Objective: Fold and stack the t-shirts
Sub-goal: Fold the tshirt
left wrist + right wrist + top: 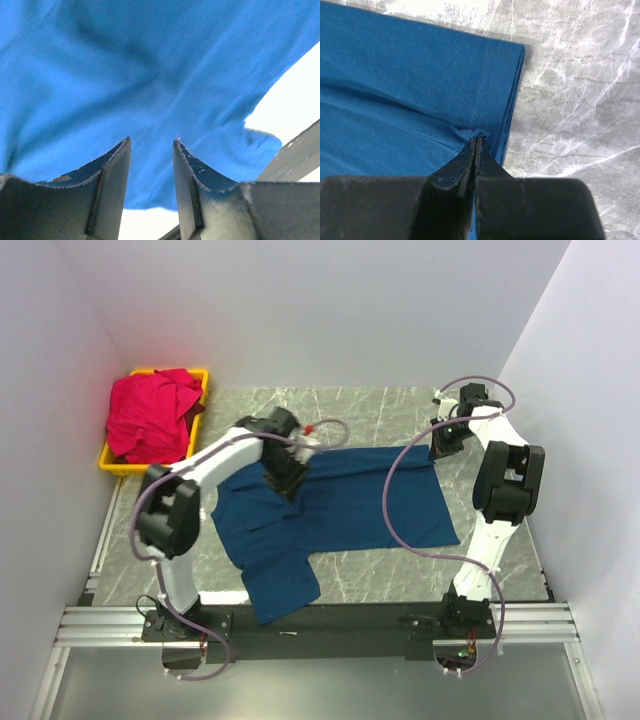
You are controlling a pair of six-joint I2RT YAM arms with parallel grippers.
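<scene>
Spread across the marble table (400, 405): navy t-shirt (350, 505). Heaped in the yellow bin (118, 469), far left: red-pink t-shirt (150, 415). Above the navy cloth's left half, left gripper (151, 142) spread, gripping nothing. At the far right corner, right gripper (476, 139) pressed together, pinching the navy hem.

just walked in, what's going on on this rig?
Two arms are working on the blue t-shirt, spread on the table. The right gripper is shut, pinching the shirt's hem near its far right corner. The left gripper hangs over the shirt's left half, jaws apart, holding nothing. The red-pink t-shirt lies bunched in the yellow bin, unfolded.
</scene>
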